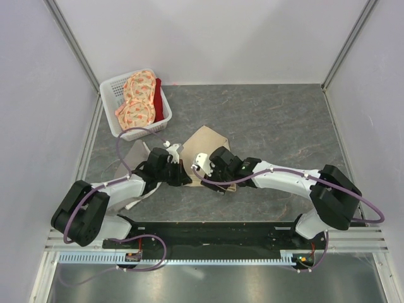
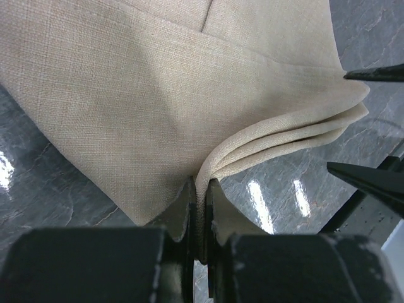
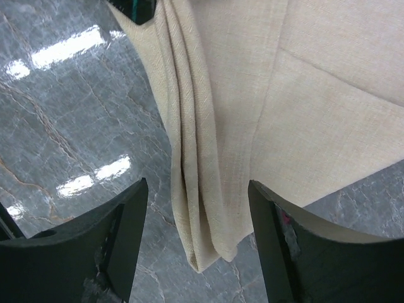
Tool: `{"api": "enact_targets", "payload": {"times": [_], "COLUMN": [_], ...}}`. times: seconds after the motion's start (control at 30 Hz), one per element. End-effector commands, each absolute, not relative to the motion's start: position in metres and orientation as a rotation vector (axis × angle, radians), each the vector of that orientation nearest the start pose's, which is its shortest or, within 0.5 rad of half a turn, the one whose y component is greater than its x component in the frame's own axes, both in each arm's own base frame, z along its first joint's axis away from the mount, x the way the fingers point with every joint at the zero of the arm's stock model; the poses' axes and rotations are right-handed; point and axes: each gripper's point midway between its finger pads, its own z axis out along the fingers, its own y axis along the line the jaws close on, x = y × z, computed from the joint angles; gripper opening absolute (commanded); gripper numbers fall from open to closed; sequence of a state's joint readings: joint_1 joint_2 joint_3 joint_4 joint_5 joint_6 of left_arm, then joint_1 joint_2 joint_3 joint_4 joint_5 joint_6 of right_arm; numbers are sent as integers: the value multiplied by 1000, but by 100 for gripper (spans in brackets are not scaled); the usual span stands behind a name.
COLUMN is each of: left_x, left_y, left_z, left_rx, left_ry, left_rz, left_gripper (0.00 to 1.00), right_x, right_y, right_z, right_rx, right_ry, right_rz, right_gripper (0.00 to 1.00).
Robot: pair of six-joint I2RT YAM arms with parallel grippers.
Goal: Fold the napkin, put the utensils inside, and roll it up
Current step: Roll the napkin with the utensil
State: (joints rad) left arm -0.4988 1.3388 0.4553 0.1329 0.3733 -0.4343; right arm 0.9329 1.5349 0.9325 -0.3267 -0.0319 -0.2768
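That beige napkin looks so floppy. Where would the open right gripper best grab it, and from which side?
Probably the bunched folded edge of the napkin, which lies between the right gripper's open fingers. Closing across it from where the gripper stands should pinch all the stacked layers together. The left gripper holds the same edge at its other end.

top view, table (image 1: 284,126): a basket (image 1: 108,88) stands at 10 o'clock from the table's centre, near the far left corner, with cloths (image 1: 139,98) lying in it. the napkin (image 1: 208,140) lies about the centre, well apart from the basket. both grippers meet at the napkin's 6 o'clock edge, the left gripper (image 2: 199,189) at 9 o'clock of the right gripper (image 3: 197,186), just beside it. the napkin's stacked edge passes between the left gripper's fingers, touching both, and between the right gripper's fingers, touching neither; the rest of the napkin spreads toward 12 o'clock behind them.
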Motion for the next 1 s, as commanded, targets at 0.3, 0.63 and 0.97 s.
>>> {"api": "enact_targets", "payload": {"times": [0.3,0.63,0.97], "left_x": [233,235,234], "left_y": [-214,-208,-204], "left_z": [46,45,40], "left_rx": [206,191,175], "left_ry": [2394,2428,2482], "left_rz": [-946,-904,-865], "left_gripper": [2,2,2], "right_x": [217,167,148], "right_y": [266,275,296], "right_z": [22,19,39], "right_rx": [-1575,-1749,-1685], "right_ry": [2169,2376,2524], "right_rz": [116,388,995], "right_gripper": [37,6,0]}}
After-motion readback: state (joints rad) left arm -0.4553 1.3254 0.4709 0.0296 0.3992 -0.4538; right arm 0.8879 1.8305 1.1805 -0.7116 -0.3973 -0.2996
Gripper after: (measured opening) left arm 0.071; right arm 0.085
